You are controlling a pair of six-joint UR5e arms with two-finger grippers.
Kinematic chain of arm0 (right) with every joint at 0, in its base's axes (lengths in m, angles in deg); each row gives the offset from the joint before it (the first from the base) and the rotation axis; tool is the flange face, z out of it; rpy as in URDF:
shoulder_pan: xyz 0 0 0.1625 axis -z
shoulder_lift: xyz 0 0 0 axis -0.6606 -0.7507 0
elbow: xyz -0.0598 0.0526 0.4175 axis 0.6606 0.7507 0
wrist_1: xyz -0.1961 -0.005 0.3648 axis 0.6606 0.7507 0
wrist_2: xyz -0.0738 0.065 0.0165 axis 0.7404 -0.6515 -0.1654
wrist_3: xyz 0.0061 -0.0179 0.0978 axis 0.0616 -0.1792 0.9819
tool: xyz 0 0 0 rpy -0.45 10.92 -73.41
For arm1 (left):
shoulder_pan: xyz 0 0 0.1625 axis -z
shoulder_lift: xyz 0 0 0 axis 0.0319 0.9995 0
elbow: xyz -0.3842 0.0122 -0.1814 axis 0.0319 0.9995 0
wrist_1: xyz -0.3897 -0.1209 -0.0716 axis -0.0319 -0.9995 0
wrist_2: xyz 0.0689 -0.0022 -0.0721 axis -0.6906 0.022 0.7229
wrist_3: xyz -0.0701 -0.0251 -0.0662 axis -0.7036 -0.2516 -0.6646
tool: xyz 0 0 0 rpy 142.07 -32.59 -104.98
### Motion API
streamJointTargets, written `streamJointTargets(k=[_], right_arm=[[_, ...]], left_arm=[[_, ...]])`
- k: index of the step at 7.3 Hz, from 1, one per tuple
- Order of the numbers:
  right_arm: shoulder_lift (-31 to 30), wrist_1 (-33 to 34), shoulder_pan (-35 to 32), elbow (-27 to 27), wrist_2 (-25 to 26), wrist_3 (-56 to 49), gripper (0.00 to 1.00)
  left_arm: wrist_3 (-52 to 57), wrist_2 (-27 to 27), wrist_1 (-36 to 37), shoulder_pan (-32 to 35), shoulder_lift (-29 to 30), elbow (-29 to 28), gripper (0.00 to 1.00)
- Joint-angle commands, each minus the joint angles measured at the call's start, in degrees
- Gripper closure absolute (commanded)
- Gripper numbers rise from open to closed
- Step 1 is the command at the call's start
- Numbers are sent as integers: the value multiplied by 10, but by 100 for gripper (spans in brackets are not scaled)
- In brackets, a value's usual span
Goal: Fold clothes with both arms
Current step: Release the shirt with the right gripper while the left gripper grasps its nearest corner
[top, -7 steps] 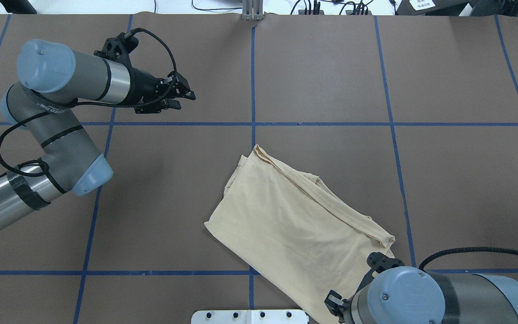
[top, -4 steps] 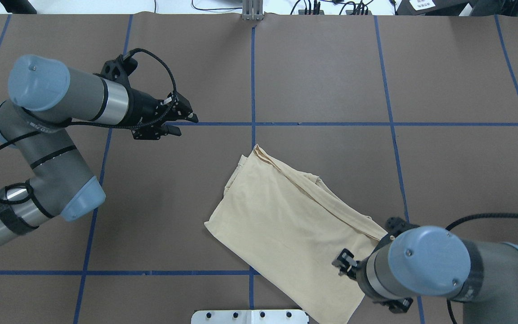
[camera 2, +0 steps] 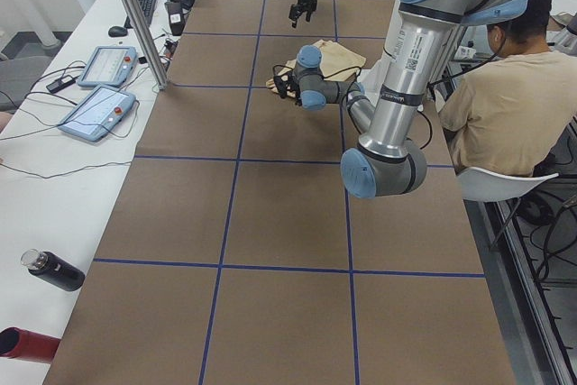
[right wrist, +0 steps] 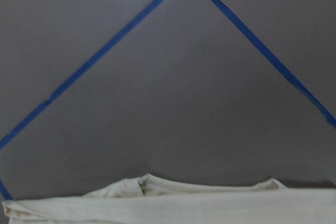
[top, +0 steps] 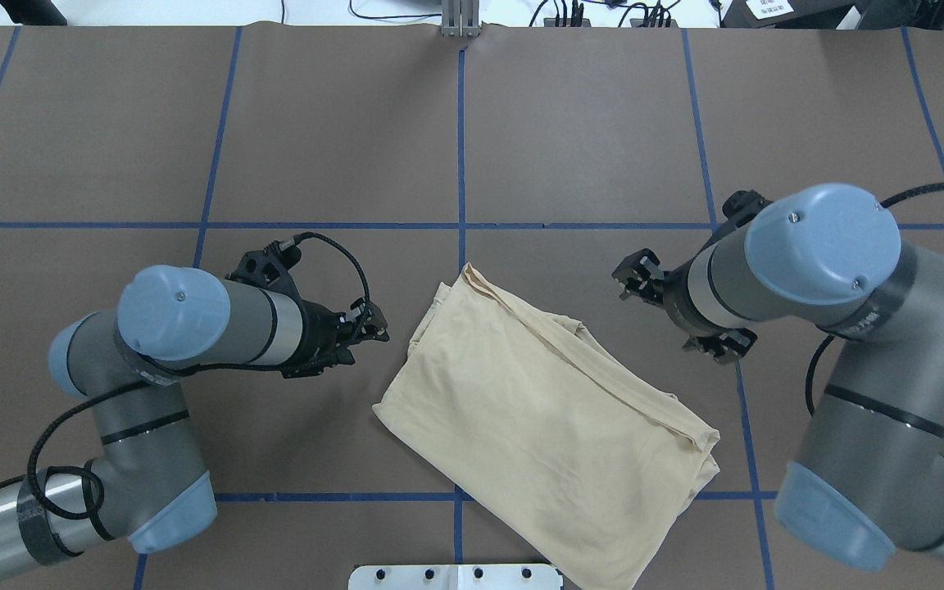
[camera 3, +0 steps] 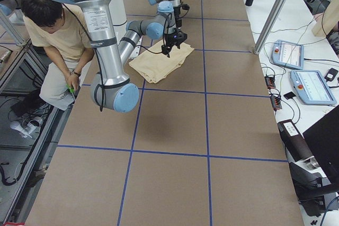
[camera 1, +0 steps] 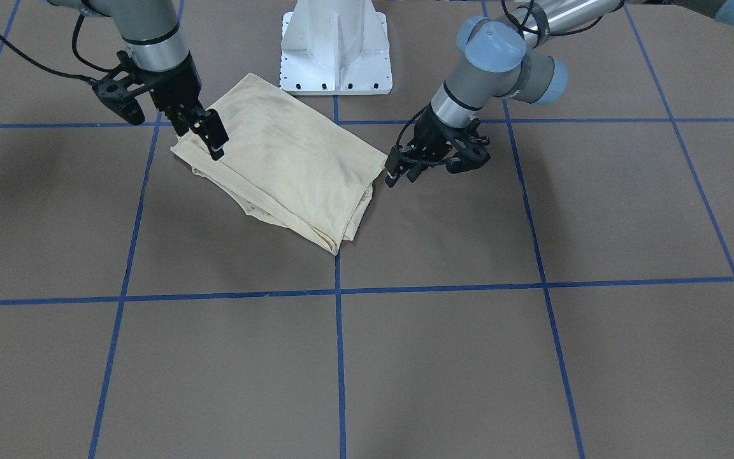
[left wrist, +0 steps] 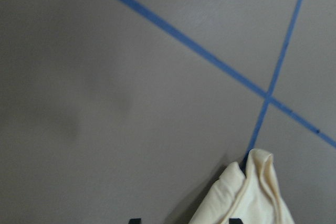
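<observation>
The pale cream-yellow long-sleeved T-shirt [top: 537, 418] lies plain side up as a flat, layered oblong. It sits askew at the middle of the robot-side edge of the brown paper-covered table [top: 570, 123], its nearest corner reaching the white metal pedestal base [top: 456, 576]. No print shows.

A little farther out, the left arm's black two-finger gripper [top: 375, 324] hangs low just beside the shirt's short left end. In its wrist view its tips stand apart with nothing between them but a corner of cloth ahead.

The right arm's black two-finger gripper [top: 632, 277] is raised over the far long edge, towards the right. Its fingers look parted and it carries nothing.

My reading is that this is a pause between folds, with the garment already compact and both arms lining up. If another fold is wanted, each gripper must drop onto a corner of one end, pinch every layer, and carry it across in step. A loose layer is the likely slip.
</observation>
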Motion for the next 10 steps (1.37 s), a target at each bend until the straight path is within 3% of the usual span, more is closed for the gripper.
streamJointTargets(k=[1,5,6,8,10], right_arm=[[21,-65,-24,76,1,-21,0],[21,-68,-24,77,-3,-20,0],[19,-68,-24,78,-2,-21,0],[17,-68,-22,85,0,-21,0],[16,-68,-22,91,0,-21,0]], left_arm=[[-33,-11,16,-37,-1,1,36],[-35,-11,16,-46,3,-6,37],[-41,-12,16,-53,1,-6,46],[-79,-12,16,-70,3,-5,100],[-69,-10,16,-56,5,2,100]])
